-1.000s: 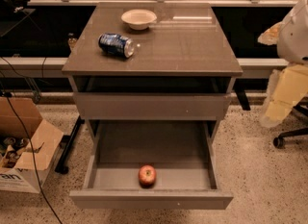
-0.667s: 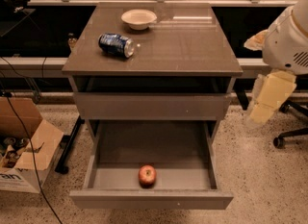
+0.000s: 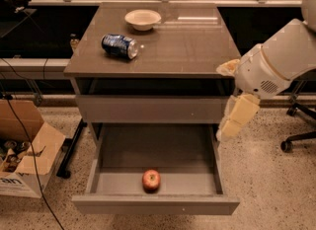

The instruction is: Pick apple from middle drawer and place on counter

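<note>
The apple [image 3: 151,179], small and red, lies near the front middle of the open middle drawer [image 3: 158,205], which is pulled out from the bottom of the cabinet. The counter [image 3: 173,46] is the glossy grey-brown top of the cabinet. My gripper [image 3: 225,129] hangs from the white arm [image 3: 276,66] at the right. It points down beside the drawer's right wall, above and to the right of the apple, and holds nothing.
A blue soda can [image 3: 119,46] lies on its side on the counter's left part, and a white bowl [image 3: 142,19] stands at the back. A cardboard box [image 3: 27,160] and cables sit on the floor at left. An office chair base [image 3: 296,135] is at right.
The arm has swung left toward the cabinet, bringing the gripper from the far right to just beside the drawer's right wall. The apple, can and bowl have not moved.
</note>
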Controlling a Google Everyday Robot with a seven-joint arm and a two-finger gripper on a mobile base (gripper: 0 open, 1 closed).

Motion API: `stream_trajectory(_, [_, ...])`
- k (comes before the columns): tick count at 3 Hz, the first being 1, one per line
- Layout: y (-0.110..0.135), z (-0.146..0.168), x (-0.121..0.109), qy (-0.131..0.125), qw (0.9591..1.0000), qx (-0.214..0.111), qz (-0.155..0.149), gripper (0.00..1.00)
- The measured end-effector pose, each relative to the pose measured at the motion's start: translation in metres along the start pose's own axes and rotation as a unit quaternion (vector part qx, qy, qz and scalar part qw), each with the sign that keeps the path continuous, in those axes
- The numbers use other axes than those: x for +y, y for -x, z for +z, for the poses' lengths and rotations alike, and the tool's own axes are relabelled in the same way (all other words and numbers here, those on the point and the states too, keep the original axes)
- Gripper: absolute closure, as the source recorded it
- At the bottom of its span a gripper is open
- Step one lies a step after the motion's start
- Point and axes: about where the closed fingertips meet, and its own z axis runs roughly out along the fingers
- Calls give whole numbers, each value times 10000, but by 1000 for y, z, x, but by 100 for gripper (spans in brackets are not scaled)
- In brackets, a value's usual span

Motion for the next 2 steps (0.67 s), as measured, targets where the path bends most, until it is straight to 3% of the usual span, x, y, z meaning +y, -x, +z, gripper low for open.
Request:
stream_trajectory(1, [-8, 51, -3, 465, 9955, -802, 212, 0])
stream_trajectory(2, [-10, 64, -3, 625, 9930, -956, 310, 0])
